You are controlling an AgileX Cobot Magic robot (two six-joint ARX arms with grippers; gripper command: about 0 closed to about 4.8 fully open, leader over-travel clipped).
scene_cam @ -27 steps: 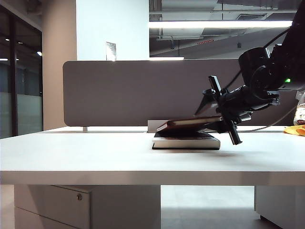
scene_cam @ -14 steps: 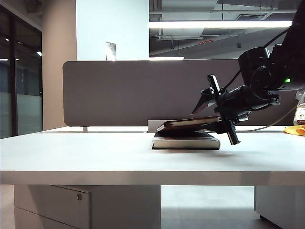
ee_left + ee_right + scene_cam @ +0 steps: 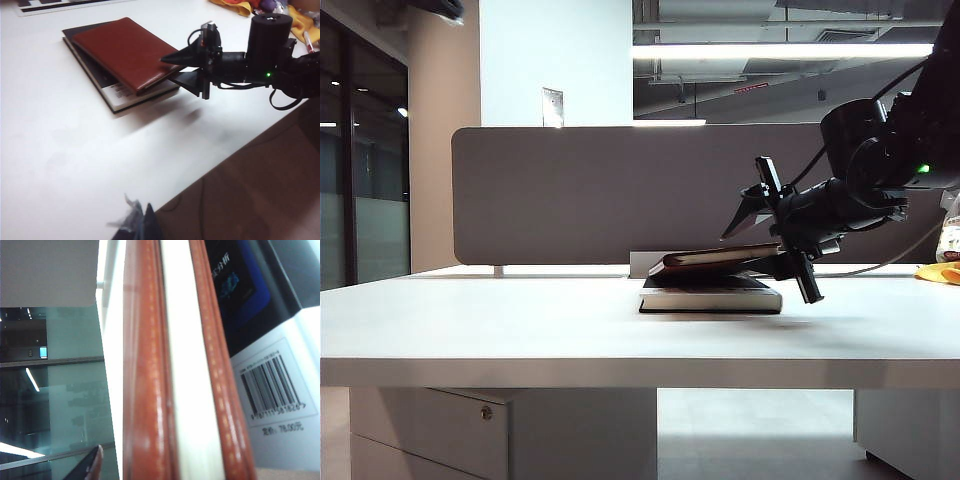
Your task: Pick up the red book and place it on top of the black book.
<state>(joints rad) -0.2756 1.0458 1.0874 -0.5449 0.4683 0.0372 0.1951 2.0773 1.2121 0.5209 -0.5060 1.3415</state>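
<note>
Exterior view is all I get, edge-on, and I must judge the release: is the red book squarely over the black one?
Observer: No. From the left wrist view, the red book lies skewed on the black book, and its corner nearest the right gripper overhangs.
Operator: Is the right gripper clamped on it?
Observer: No; its jaws stand open, one above and one below that corner.
Operator: Where is the left gripper?
Observer: The left gripper is well away from both books, above bare table near its edge. It is shut, with nothing in it.
</note>
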